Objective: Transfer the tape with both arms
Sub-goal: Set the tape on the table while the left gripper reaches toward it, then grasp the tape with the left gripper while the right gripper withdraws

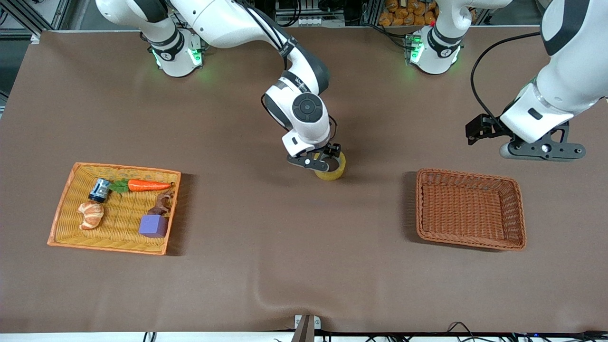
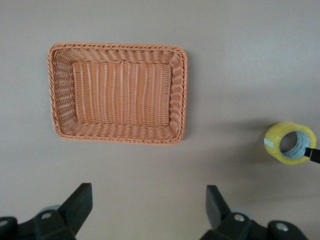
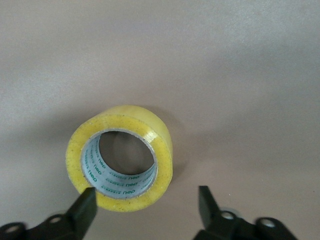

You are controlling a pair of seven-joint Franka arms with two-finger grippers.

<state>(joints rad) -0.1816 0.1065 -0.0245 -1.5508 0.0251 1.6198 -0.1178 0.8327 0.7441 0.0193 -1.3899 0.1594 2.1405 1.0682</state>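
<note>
Two grippers' fingers wide: right gripper (image 1: 327, 159) over released translucent yellowish tape roll (image 1: 330, 170) mid-table; left gripper (image 1: 539, 149) moves, pickup next.

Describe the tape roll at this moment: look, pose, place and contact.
The tape is a thick translucent yellow ring with a grey printed inner core, lying flat on the brown table, hole up, midway between the two baskets. The right gripper is right over it with open jaws; in the right wrist view one finger overlaps its rim, though contact cannot be judged. Nothing grips it.
</note>
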